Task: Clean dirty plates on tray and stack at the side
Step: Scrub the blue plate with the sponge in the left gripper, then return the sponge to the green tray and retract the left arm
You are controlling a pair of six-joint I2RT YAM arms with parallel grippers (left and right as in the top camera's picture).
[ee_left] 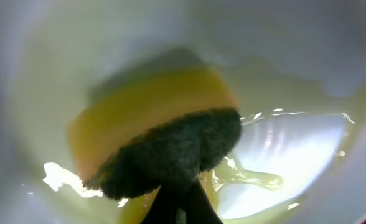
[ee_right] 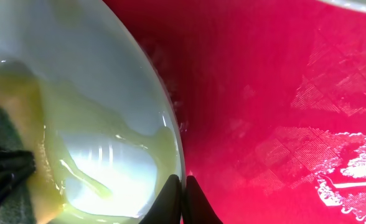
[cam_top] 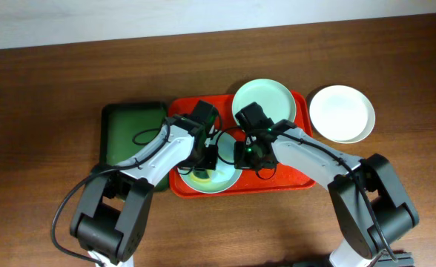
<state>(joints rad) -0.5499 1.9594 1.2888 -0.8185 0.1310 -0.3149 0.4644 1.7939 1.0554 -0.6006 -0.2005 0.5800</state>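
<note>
Green tray (cam_top: 133, 130), sponge (ee_left: 164, 146), wooden table (cam_top: 55, 89)

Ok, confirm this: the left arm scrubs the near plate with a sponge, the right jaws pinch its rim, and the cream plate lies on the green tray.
Wrong on one point: the cream plate lies on the table, just right of the red tray, not on the green tray. The overhead view shows it; the rest stands.

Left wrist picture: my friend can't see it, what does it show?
A yellow sponge with a dark green scrubbing side, held by the left tool, sits in a pale plate streaked with runny yellow mess.
</note>
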